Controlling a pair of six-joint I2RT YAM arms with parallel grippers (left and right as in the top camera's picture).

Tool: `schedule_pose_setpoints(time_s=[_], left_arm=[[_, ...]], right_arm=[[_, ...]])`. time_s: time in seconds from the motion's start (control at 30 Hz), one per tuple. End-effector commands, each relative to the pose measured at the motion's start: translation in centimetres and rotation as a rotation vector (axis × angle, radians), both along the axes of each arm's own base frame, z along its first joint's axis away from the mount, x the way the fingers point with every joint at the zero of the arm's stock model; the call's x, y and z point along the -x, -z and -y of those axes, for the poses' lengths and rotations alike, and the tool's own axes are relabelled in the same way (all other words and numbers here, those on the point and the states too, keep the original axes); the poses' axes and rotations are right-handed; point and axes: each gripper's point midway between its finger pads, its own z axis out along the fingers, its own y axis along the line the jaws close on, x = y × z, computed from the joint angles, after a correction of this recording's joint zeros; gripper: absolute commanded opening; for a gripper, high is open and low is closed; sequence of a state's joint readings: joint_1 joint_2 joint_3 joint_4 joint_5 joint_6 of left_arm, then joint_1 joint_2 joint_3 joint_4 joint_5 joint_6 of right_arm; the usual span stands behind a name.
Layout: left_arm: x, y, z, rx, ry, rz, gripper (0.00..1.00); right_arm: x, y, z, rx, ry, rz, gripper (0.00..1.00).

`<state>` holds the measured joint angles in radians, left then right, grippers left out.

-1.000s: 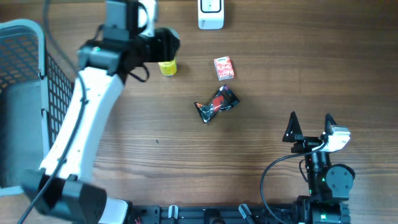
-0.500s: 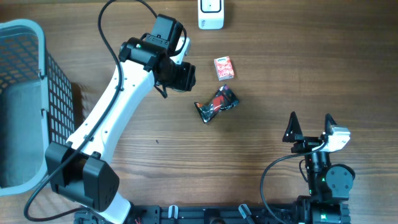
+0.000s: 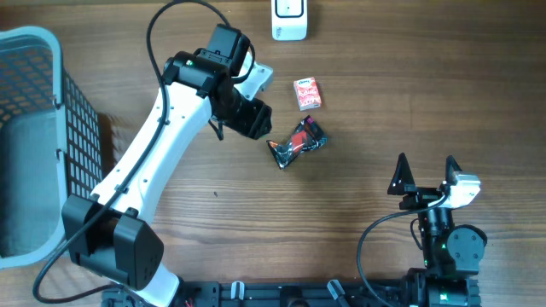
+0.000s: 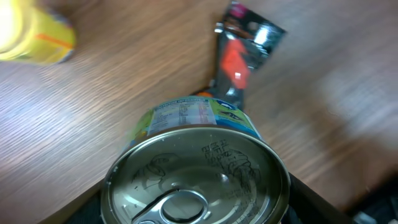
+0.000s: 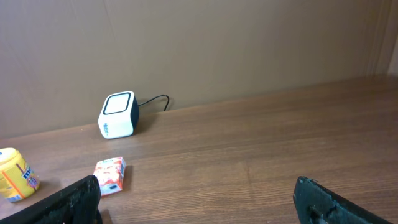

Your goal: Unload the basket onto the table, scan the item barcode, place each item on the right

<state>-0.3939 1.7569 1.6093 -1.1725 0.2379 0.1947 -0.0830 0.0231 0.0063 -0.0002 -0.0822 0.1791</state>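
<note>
Left wrist view: left claw (image 3: pixel 248 116) clamped on a tin can (image 4: pixel 198 177), pull-tab lid toward camera, lower middle of frame. It has swung from upper left to centre overhead, now just beside foil packet (image 3: pixel 296 142); scanner (image 3: pixel 289 19) sits top centre, so barcode likely not presented yet. Right claw (image 3: pixel 424 175) wide, empty, lower right. Can label: green-blue, small print panel, unreadable. Red box (image 3: pixel 307 93), yellow can (image 5: pixel 15 174): lettering too small.
</note>
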Motion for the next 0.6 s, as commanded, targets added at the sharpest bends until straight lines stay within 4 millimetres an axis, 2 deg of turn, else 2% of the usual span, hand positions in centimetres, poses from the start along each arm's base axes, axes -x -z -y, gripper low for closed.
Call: schedule_pose_setpoints(time_s=[0.0,0.23,0.57], left_arm=[[0.9,-0.8,1.8,0.088,0.136,0.002,0.59],[2.1,-0.6,1.5,0.081,0.189,-0.033,0.59],[4.1,-2.6,4.8,0.309,0.332,-0.065,0.60]], right_arm=[[0.0,0.0,-0.1,-0.006,-0.005,0.000,1.00],[0.0,0.0,-0.1,-0.007,-0.005,0.000,1.00],[0.0,0.0,-0.1,-0.006,-0.005,0.000,1.00]])
